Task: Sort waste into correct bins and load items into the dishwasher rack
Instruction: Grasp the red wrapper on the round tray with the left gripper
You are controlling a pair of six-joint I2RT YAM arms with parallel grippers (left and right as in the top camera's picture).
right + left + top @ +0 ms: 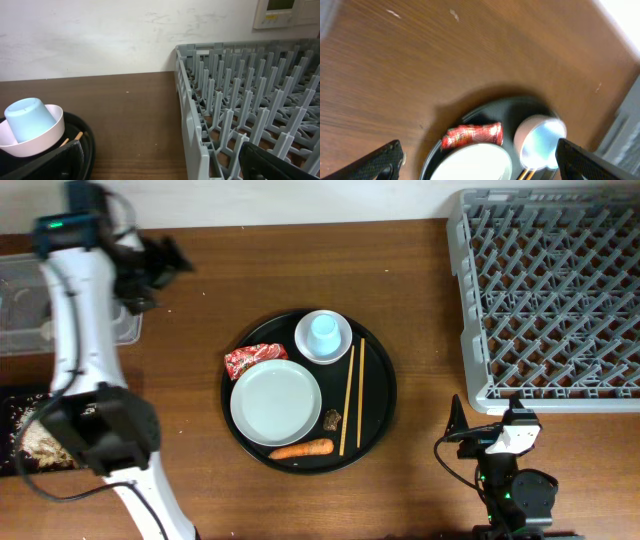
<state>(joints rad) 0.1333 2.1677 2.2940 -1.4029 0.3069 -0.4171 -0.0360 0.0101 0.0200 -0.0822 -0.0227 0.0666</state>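
Nearest the robot, the right jaws (162, 162) are hanging wide open, holding nothing, low over the tabletop (420, 500) beside the grey rack (550, 300). On the left, the flat black tray (15, 405) is holding rice (38, 442).

In the middle, the round tray (378, 395) is carrying what is not yet sorted. The carrot (302, 449) is lying at its near rim, and a small dark scrap (332, 418) is lying behind it. Farther back, the red wrapper (255, 358) is touching the white plate (275, 402). The chopsticks (350, 398) are lying just beside the plate. The blue cup (324, 330) is leaning inside the bowl (305, 345).

Farthest off, the left jaws (482, 160) are hanging wide open and empty, next to the clear tub (20, 300).

I think grabbing the wrapper is risking a bump that slides the plate. Lifting the bowl could tip the cup out. The round carrot could roll away.
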